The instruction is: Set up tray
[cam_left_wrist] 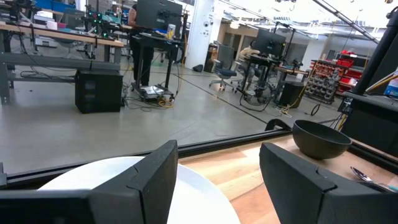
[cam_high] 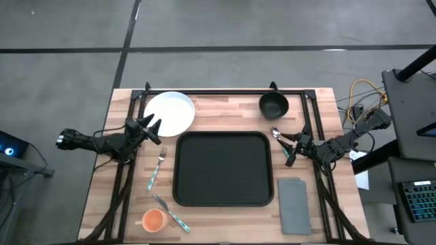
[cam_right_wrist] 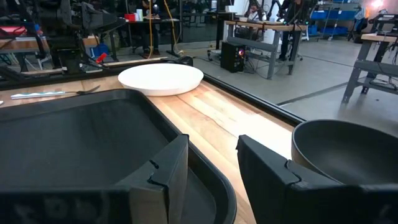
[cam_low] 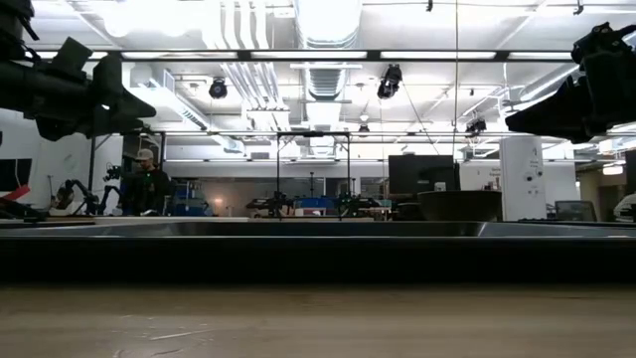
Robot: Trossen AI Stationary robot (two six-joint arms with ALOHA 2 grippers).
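Note:
The black tray (cam_high: 223, 169) lies flat in the middle of the table, and its near corner shows in the right wrist view (cam_right_wrist: 74, 143). A white plate (cam_high: 169, 113) rests beyond the tray's left far corner. A black bowl (cam_high: 274, 105) stands beyond its right far corner. My left gripper (cam_high: 155, 131) is open and hovers by the plate's near left edge, raised above the table. My right gripper (cam_high: 286, 148) is open too. It hangs over the tray's right far corner (cam_right_wrist: 211, 165), with the bowl (cam_right_wrist: 345, 152) beside it.
A spoon (cam_high: 276, 133) lies right of the tray. A fork (cam_high: 158, 167) lies left of the tray, with a knife (cam_high: 170, 212) and an orange cup (cam_high: 154, 220) nearer the front edge. A grey napkin (cam_high: 294, 204) lies right of the tray. A black frame rims the table.

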